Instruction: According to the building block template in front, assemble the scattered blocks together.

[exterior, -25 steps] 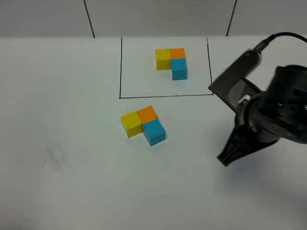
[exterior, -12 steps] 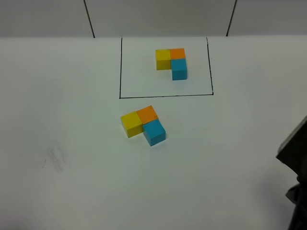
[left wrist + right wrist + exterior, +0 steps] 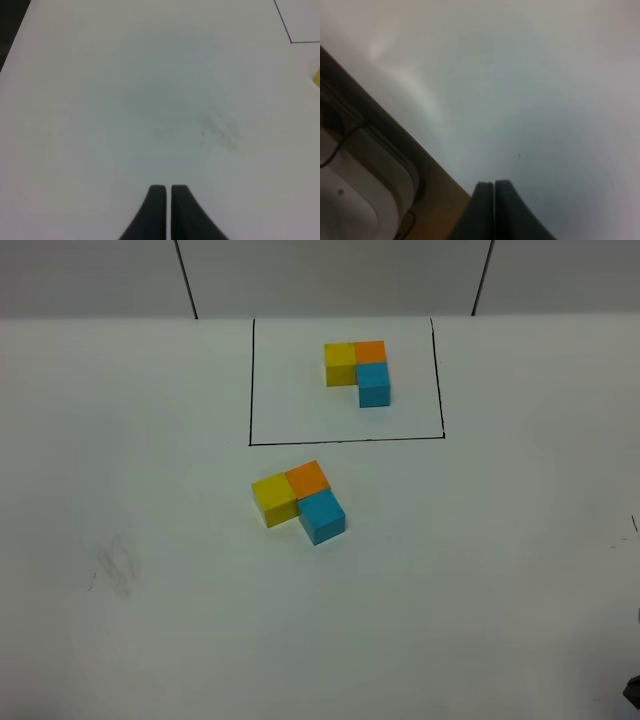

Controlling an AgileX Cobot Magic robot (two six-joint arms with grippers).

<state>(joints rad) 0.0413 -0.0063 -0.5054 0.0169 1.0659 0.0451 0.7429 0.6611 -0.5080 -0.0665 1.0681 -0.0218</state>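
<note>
The template (image 3: 357,370) is a joined yellow, orange and blue L inside a black-outlined rectangle (image 3: 345,440) at the back. In front of it the yellow block (image 3: 273,498), the orange block (image 3: 307,478) and the light blue block (image 3: 322,516) touch each other in the same L, slightly rotated. My left gripper (image 3: 166,189) is shut and empty over bare table. A yellow sliver (image 3: 317,77) shows at the edge of its view. My right gripper (image 3: 494,185) is shut and empty near the table's edge. Only a tip of my right gripper shows in the exterior view.
The white table (image 3: 150,540) has a faint grey smudge (image 3: 115,565), which also shows in the left wrist view (image 3: 222,127). The right wrist view shows the table's wooden edge (image 3: 427,200) and a white device (image 3: 350,200) with cables beyond it.
My right arm has drawn back to the lower right and almost left the exterior view. The blocks and the template have not moved.
</note>
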